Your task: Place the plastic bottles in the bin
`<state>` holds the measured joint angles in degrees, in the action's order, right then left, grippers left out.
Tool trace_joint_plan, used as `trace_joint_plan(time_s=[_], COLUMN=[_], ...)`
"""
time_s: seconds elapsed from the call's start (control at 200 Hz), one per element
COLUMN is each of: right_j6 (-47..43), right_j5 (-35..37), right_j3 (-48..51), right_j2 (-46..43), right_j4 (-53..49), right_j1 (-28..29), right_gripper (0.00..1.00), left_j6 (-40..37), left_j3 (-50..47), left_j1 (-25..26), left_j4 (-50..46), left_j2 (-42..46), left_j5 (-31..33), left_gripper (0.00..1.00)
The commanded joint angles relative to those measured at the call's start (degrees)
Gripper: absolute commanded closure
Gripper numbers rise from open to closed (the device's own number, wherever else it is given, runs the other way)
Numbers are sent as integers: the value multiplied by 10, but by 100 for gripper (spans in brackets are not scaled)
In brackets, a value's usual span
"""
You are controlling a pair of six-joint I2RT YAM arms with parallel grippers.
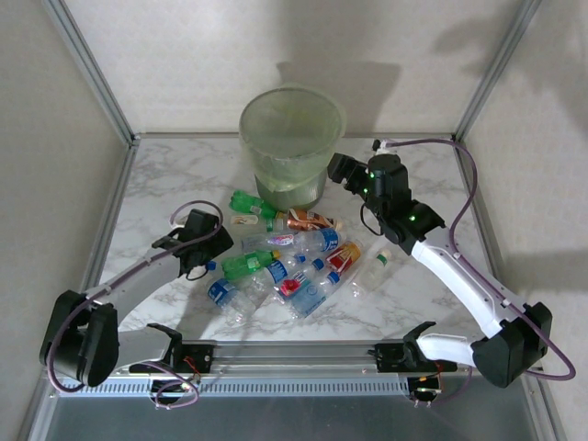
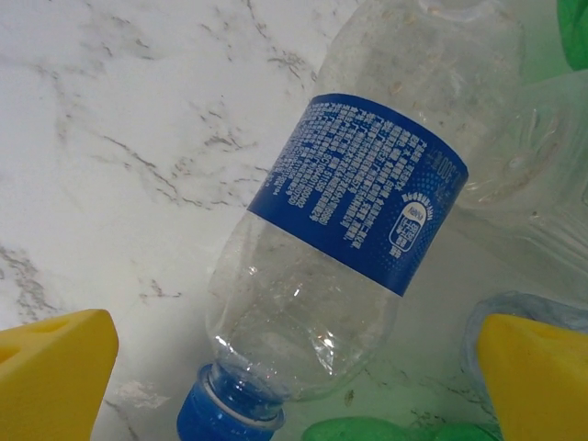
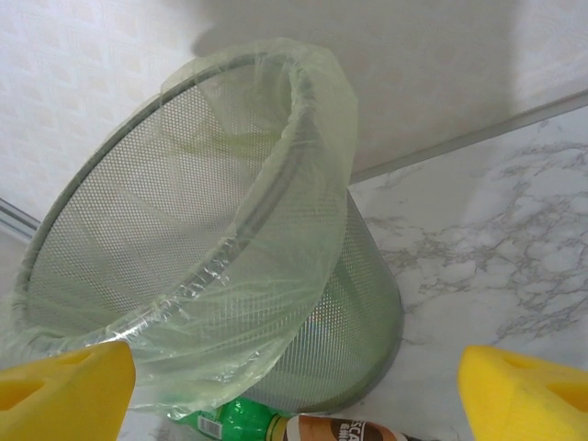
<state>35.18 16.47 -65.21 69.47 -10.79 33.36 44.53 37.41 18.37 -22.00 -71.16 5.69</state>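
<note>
While nothing's in the bin (image 1: 292, 147) yet, the plastic bottles (image 1: 285, 262) lie on their sides in a jumbled heap mid-bench. They're mostly clear crinkly ones plus a couple of green, with blue, red and orange labels. The bench (image 1: 165, 175) is white marble-look with grey veins. The bin stands upright toward the far edge, just behind the heap. Up close it's round perforated metal mesh, tapering downward, with a thin pale-green plastic liner (image 3: 303, 230) folded over the rim. At the heap's left side the left end effector (image 1: 204, 241) has its yellow fingers (image 2: 55, 367) spread wide either side of a dented clear bottle (image 2: 367, 193) with a blue label and cap, not touching it. The right end effector (image 1: 342, 170) hangs just beside the bin's right wall, also wide open, holding nothing.
</note>
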Motion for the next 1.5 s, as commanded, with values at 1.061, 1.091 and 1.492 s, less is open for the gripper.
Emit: trace_joint_plan(time_s=[1.061, 1.091, 1.492], right_j6=[31, 31, 34], right_j5=[-35, -35, -35], right_j3=[39, 40, 55], right_j2=[-19, -19, -26], right_j4=[-2, -2, 1], right_j1=[-1, -1, -1], right_gripper=[10, 9, 10], left_j6=[-30, -30, -33], left_j3=[72, 72, 80], left_j1=[-62, -63, -67], left_j4=[89, 89, 83], left_j2=[-162, -166, -171], left_j5=[-17, -17, -12], left_gripper=[19, 19, 29])
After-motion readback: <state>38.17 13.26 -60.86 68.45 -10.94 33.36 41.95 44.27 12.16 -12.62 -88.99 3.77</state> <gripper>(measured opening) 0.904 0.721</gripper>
